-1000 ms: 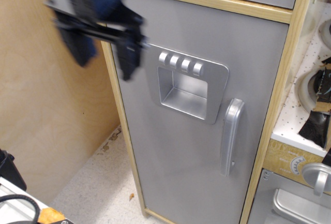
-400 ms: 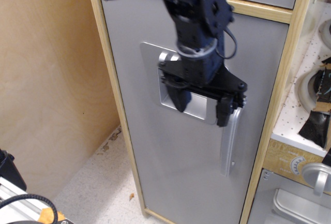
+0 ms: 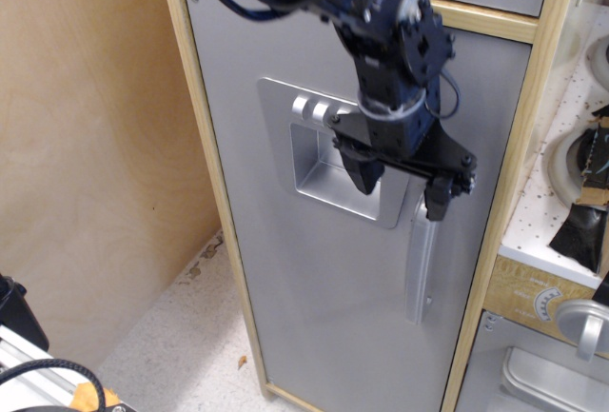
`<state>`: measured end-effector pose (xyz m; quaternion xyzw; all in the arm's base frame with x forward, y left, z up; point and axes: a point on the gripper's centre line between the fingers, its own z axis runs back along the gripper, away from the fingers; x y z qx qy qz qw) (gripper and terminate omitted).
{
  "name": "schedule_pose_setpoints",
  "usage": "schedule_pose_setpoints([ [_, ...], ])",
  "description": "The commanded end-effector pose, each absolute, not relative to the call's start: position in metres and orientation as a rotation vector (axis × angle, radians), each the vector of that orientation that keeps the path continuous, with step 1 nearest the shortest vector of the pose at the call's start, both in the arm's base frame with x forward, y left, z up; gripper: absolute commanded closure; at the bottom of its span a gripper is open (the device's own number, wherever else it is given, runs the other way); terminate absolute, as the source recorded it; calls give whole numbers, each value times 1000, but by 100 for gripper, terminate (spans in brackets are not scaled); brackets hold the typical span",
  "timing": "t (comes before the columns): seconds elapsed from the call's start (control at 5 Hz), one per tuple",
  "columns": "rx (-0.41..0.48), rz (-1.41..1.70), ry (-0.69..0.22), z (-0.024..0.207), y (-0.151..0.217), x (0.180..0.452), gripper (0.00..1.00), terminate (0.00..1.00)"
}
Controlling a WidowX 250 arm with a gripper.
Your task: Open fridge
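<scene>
The fridge [image 3: 324, 269] fills the middle of the view, its grey door shut in the wood frame. Its handle [image 3: 419, 269] runs down the door's right side. The gripper [image 3: 400, 179] hangs over the dispenser [image 3: 324, 160], jaws spread wide, one finger [image 3: 440, 198] at the handle's top.

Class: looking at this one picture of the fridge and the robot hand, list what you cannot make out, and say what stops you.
1. Top of the handle: hidden behind the hand.
2. Whether the hand touches the handle: cannot tell from this angle.
3. Right buttons of the dispenser: covered by the arm.
4. Fridge top and base: cut off by the picture's edges.
</scene>
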<state>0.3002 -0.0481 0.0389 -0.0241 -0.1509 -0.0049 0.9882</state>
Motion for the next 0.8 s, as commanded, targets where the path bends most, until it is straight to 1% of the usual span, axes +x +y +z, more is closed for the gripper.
schedule_pose_setpoints([
  [0.0,-104,19,-354,41,-71,310,0,0],
  [0.2,-125,19,-363,34,-74,312,0,0],
  [0.4,-135,15,-367,29,-74,314,100,0],
  [0.6,-131,11,-366,27,-70,312,100,0],
])
